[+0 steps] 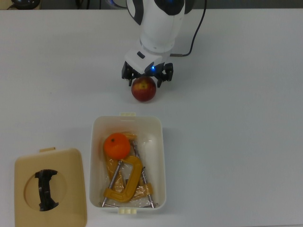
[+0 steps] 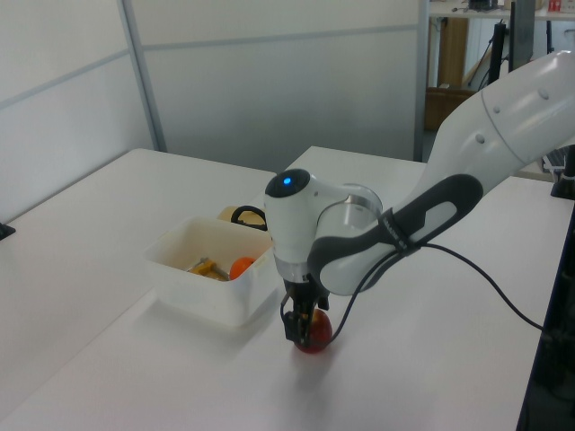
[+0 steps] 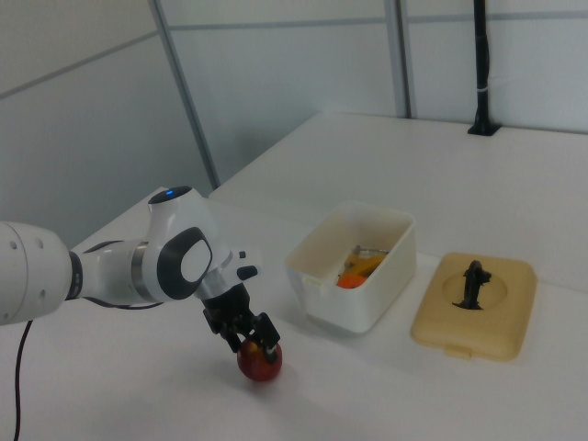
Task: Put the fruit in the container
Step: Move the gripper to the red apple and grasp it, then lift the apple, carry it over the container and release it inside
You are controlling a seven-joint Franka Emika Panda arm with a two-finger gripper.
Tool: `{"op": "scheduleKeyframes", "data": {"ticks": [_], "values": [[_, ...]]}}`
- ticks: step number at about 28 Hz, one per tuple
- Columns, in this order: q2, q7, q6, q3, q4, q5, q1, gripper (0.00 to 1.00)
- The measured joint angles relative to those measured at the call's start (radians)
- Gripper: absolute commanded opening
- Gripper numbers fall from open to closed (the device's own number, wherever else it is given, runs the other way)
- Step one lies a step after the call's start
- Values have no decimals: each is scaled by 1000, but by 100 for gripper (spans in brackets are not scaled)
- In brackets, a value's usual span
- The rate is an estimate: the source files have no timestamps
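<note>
The dark red apple (image 1: 143, 91) (image 2: 316, 338) (image 3: 261, 365) rests on the white table just beyond the short end of the cream-white container (image 1: 162, 156) (image 2: 202, 301) (image 3: 367, 314). My gripper (image 1: 147, 79) (image 2: 302, 329) (image 3: 249, 338) is lowered onto the apple's top, open, with one finger on each side of it. The orange (image 1: 117, 145) (image 2: 241, 268) (image 3: 347, 281) lies inside the container at the end nearest the apple.
Yellow C-clamps (image 1: 124, 184) fill the rest of the container beside the orange. The tan lid (image 1: 66, 189) (image 3: 478, 317) with a black handle lies flat at the top view's lower left. The arm's black cable (image 1: 191, 40) trails behind the gripper.
</note>
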Motion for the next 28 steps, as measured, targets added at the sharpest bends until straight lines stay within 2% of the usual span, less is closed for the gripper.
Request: {"op": "scheduleKeyframes", "data": {"ticks": [1, 3, 4, 5, 8, 9, 16, 18, 21, 28], "values": [[12, 9, 12, 0, -5, -17, 0, 98], [27, 19, 20, 0, -8, -36, 0, 78], [35, 21, 23, 0, -8, -43, 0, 64], [41, 24, 27, 0, -8, -49, 0, 37], [52, 28, 31, 0, -6, -58, 0, 3], [52, 28, 31, 0, -4, -58, 0, 0], [21, 37, 34, -1, 46, -47, -2, 0], [6, 38, 34, -2, 70, -23, -3, 0], [-15, 38, 34, -10, 138, 38, -6, 0], [-16, 40, 34, -16, 275, 107, -60, 0]]}}
